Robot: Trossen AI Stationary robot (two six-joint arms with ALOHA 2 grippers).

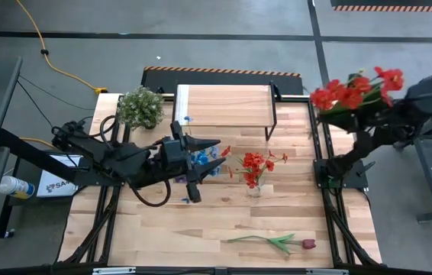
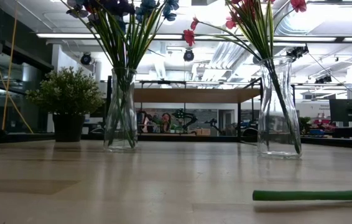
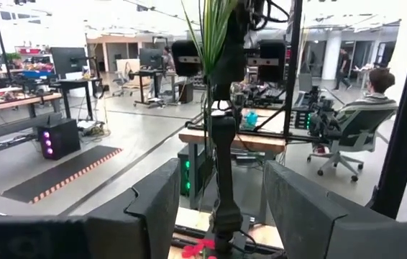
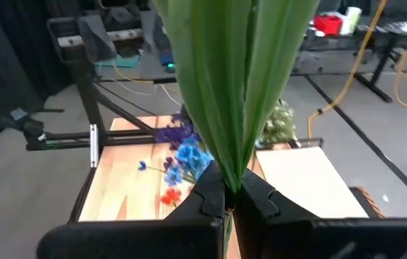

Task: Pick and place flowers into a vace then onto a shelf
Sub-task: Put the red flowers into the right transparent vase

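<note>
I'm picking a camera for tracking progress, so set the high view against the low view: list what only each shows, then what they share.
Only the high view: the left gripper, open over the vase of blue flowers; the right gripper, shut on a red bunch off the table's right edge; the whole loose tulip. Only the low view: both glass vases side-on, left and right, and the room behind. Both: the shelf, empty on top, the potted plant, and the vased red flowers.

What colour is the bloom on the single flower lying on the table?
Dark red bloom on the lying flower; clearest in the high view.
</note>
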